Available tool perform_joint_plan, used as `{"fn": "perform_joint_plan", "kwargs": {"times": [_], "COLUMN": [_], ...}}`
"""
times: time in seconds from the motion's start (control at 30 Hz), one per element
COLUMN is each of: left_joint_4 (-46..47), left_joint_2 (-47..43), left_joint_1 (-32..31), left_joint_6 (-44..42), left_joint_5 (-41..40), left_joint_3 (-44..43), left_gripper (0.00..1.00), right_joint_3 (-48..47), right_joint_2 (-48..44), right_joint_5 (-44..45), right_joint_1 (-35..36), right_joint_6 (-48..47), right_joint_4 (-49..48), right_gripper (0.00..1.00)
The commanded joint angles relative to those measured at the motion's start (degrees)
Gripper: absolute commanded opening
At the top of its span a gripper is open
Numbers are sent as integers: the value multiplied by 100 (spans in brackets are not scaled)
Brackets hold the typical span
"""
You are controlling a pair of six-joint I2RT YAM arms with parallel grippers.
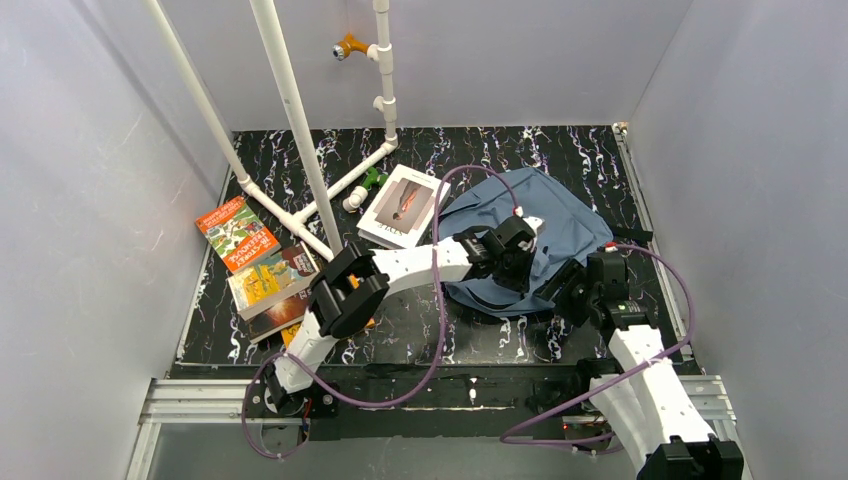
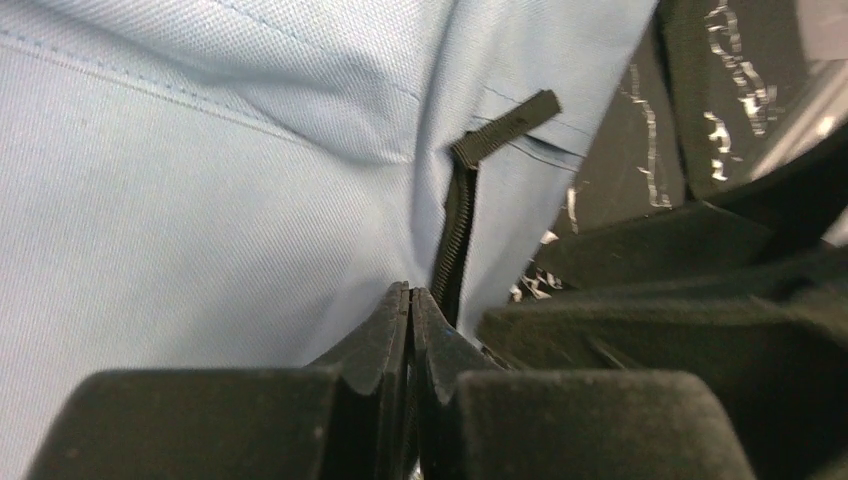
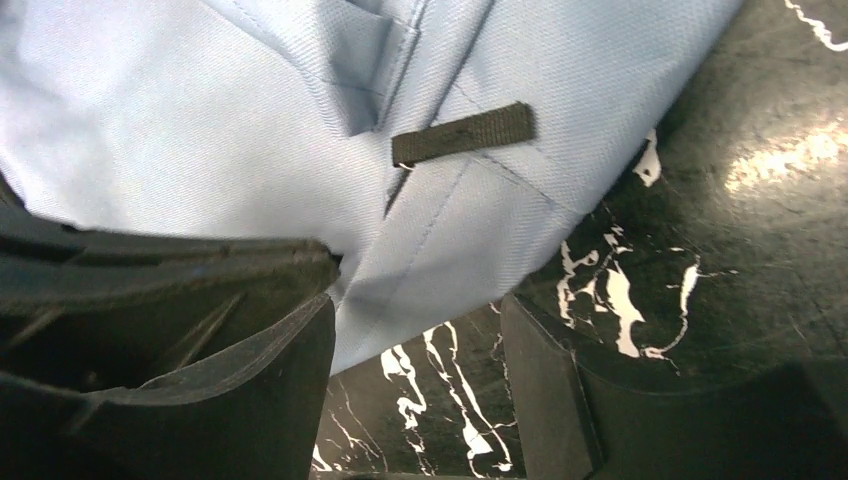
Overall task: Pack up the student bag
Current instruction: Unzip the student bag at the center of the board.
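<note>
Dusty-blue twill backpack (image 1: pixel 540 225) right of centre, black zipper (image 2: pixel 455 235) and black webbing tab (image 3: pixel 462 134), black tabletop (image 1: pixel 480 150) veined with white marbling, orange-and-green book (image 1: pixel 236 232) at left, white-covered book (image 1: pixel 403 205) with a reddish figure, purple cable (image 1: pixel 441 310), orange fitting (image 1: pixel 347 45) at top.

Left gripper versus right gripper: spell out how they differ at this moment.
The left gripper is shut, fingertips pressed together; the right gripper stands open. The left gripper's tips meet the student bag fabric beside the black zipper; the right gripper straddles the bag's edge, one finger over fabric, the other over the marbled table. Both sit low at the bag's near side.
</note>
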State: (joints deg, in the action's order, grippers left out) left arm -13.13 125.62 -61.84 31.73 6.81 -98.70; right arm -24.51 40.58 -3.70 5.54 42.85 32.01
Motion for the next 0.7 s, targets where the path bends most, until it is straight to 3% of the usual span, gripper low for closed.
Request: {"fn": "perform_joint_plan", "kwargs": {"times": [0.0,0.07,0.17,0.2,0.27,0.43,0.5,0.67], "left_joint_4": [794,1126,1277,1277,1277,604,606,629], "left_joint_2": [-1044,-1197,-1434,-1529,-1750,-2512,-2931,-3549], "left_joint_1": [-4,-3,-7,-4,-7,-3,9,102], "left_joint_6": [552,764,898,871,779,536,461,499], "left_joint_5": [391,523,564,520,302,-1501,-2186,-2233], "left_joint_3": [497,786,1153,1262,1552,2310,2789,3378], "left_gripper": [0,0,0,0,0,0,0,0], "right_joint_3": [-199,-41,-1,6,14,-781,-1095,-1330], "right_joint_2": [227,356,490,478,386,650,1028,1275], "right_joint_5": [-301,-390,-266,-185,167,1918,2224,2064], "right_joint_1": [4,0,0,-5,-1,-33,-76,-478], "right_joint_6": [219,332,340,330,283,-227,-340,-406], "right_joint_4": [-534,-836,-1010,-1038,-1014,142,454,337], "right_gripper": [70,67,46,34,1,1,1,1]}}
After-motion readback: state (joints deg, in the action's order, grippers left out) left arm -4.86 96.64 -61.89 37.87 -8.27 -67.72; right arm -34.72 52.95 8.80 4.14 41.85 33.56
